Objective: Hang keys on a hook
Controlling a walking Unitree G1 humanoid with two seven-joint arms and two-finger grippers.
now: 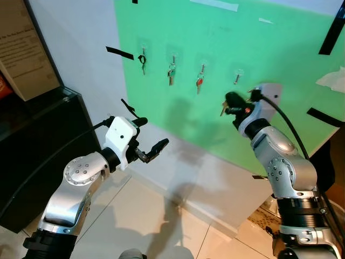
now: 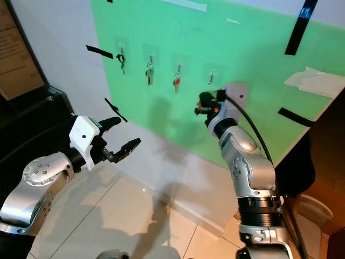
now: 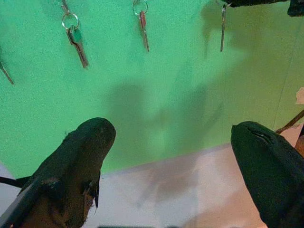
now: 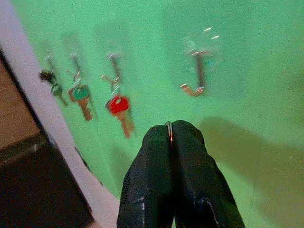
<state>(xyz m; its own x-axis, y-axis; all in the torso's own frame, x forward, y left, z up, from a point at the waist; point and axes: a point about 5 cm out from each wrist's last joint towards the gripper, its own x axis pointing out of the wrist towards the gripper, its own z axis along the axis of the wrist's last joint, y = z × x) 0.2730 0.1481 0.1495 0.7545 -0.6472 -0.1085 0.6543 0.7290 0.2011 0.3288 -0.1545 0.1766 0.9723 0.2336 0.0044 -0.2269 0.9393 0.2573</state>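
Green board fills the wall ahead of you, with a row of four small clear hooks along its upper part. The first three hooks carry a dark key, a green-capped key and a red-capped key. The fourth, a bare clear hook nearest the board's right edge, carries nothing. Your right gripper is clenched on a thin metal key ring, just below and beside that bare hook; the brass-coloured key dangles beneath the gripper. Your left gripper hangs released, fingers spread wide, low near the board's bottom-left corner.
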